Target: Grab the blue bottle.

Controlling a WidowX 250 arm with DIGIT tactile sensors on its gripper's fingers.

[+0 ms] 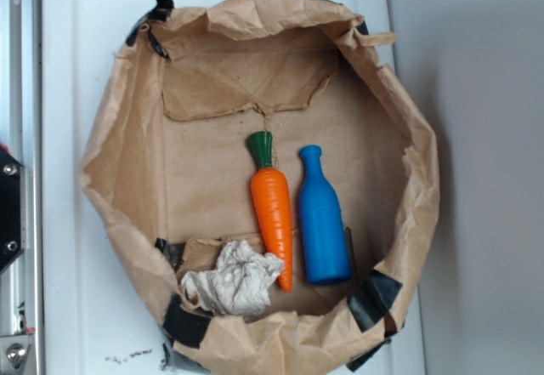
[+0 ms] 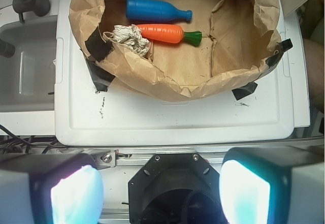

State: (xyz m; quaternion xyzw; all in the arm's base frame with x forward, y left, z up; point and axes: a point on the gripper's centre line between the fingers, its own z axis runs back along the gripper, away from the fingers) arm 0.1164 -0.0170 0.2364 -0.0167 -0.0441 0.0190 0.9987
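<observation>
Blue bottle (image 1: 322, 222) beside carrot (image 1: 273, 209) in paper bag (image 1: 110, 188); tool (image 2: 161, 193) wide, empty, well back.

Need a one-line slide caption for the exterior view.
Blue bottle and carrot lie side by side in a paper-lined bin, crumpled paper beside the carrot's tip.

No readable text, labels or numbers anywhere.

Glossy plastic blue bottle (image 1: 322, 222) and carrot (image 1: 273, 209) on creased brown paper (image 1: 212, 179).
</observation>
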